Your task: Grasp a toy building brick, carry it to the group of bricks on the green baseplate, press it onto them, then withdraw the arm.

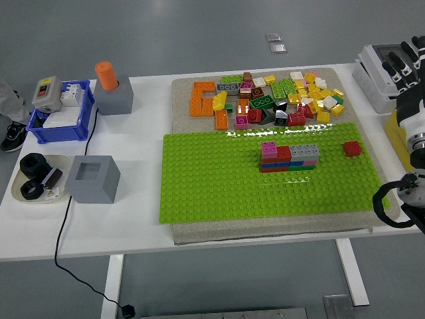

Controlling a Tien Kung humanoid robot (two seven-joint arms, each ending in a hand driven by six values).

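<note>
While the right arm sits at the table's right edge, no brick is in hand. In the head view, the right hand [398, 199] shows only as black and white parts at the upper right edge; whether its fingers are released or clenched cannot be told. The left arm is out of view.

The baseplate [219, 179] is green and lies on a beige mat [182, 90] in the middle of the table [146, 232]. The group [289, 158] stands right of the plate's centre: red, blue and green bricks below, a pink brick and a grey brick on top. This is the target for pressing. A single red brick [352, 148] sits on the plate, apart from the group and to its right, nearest the right hand; by judgement it is the easiest candidate to grasp.

The loose pile [279, 100] lies on the mat beyond the plate's far edge, with orange bricks at its left and yellow ones at its right. It serves as the supply and is kept off the studs.

Left of the mat stand a blue bin [83, 129], a grey block with an orange cylinder [105, 74], a hollow grey cube [93, 178] and a dish [20, 179] of black parts. These are clear of the working area.

By judgement, the grasp step is not yet begun.
</note>
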